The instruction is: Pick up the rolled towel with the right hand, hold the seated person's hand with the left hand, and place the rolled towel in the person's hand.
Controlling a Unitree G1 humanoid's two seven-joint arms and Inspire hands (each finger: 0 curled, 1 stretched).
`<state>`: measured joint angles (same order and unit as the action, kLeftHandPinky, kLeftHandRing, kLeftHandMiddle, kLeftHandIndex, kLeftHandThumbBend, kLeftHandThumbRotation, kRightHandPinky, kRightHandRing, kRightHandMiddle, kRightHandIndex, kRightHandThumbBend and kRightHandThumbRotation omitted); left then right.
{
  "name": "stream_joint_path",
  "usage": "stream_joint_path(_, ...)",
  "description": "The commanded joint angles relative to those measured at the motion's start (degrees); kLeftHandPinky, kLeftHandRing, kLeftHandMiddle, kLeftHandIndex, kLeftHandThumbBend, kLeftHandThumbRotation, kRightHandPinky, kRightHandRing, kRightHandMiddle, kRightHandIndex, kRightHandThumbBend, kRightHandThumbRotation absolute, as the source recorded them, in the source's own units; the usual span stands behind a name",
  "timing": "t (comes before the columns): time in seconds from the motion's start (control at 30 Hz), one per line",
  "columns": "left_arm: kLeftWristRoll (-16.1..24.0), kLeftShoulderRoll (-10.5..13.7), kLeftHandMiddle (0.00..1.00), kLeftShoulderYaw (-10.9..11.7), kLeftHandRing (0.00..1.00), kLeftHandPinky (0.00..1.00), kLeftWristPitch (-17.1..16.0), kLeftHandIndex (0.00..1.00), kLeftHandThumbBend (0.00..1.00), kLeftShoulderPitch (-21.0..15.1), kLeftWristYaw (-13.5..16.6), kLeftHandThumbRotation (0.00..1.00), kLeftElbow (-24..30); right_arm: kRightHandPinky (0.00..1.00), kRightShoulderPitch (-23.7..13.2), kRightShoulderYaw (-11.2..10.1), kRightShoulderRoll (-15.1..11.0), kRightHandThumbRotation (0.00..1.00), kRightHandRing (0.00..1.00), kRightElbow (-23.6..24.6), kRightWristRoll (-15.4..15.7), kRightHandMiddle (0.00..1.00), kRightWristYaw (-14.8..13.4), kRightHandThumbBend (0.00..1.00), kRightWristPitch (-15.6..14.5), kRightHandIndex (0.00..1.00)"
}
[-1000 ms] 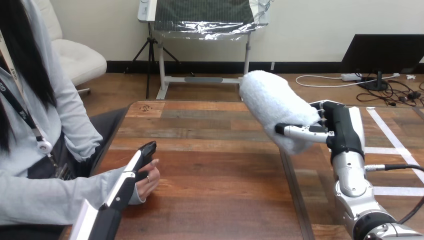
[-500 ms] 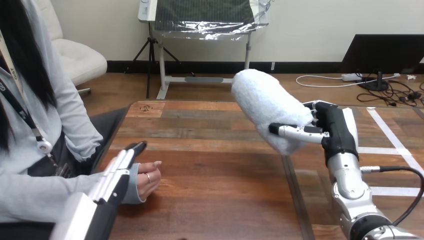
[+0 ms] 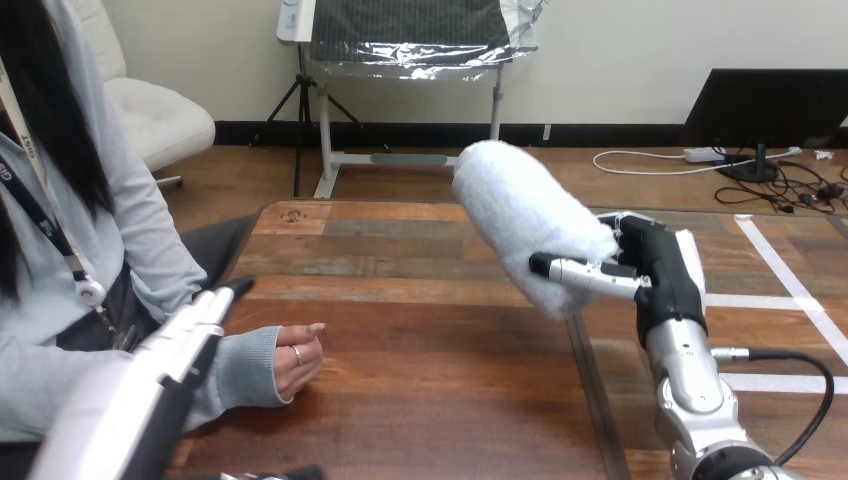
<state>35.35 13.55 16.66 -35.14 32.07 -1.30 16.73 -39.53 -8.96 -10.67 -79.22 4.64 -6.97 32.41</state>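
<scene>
One rolled towel (image 3: 525, 225), white and fluffy, is held above the right part of the wooden table (image 3: 420, 300), tilted with its upper end leaning to the left. The robot's right hand (image 3: 662, 272) grips it at the lower end, thumb across the front and fingers wrapped behind. The robot's left hand (image 3: 195, 325) reaches in from the lower left with fingers straight, holding nothing, just beside the person's grey sleeve. One person's hand (image 3: 296, 357) rests on the tabletop at the left, fingers loosely curled, well apart from the towel. The planked surface between them is dark brown.
</scene>
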Motion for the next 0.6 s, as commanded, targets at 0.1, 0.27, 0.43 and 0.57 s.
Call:
stream_joint_path(0.1, 1.2, 6.4, 0.94, 2.9, 0.92, 0.87, 3.0, 0.95, 1.00, -5.3, -0.4, 0.42, 3.7, 0.35, -2.4, -1.3, 0.4, 0.00, 0.40, 3.5, -1.3, 0.48, 0.7, 0.83, 3.1, 0.47)
stream_joint_path(0.27, 0.3, 9.3, 0.94, 3.4, 0.92, 0.86, 5.5, 0.95, 1.00, -6.8, -2.3, 0.40, 4.3, 0.35, -2.1, -1.2, 0.4, 0.00, 0.40, 3.6, -1.1, 0.48, 0.6, 0.85, 3.6, 0.47)
stream_joint_path(0.43, 0.1, 12.2, 0.93, 4.0, 0.91, 0.85, 7.3, 0.94, 1.00, -8.9, -3.4, 0.37, 4.2, 0.35, -1.8, -1.2, 0.5, 0.00, 0.40, 3.6, -1.1, 0.48, 0.7, 0.85, 4.1, 0.46)
stream_joint_path(0.57, -0.5, 14.2, 0.92, 4.0, 0.90, 0.85, 9.2, 0.93, 1.00, -10.9, -4.8, 0.32, 3.5, 0.34, -1.5, -0.9, 0.4, 0.00, 0.40, 3.7, -0.6, 0.47, 0.2, 0.85, 4.6, 0.46)
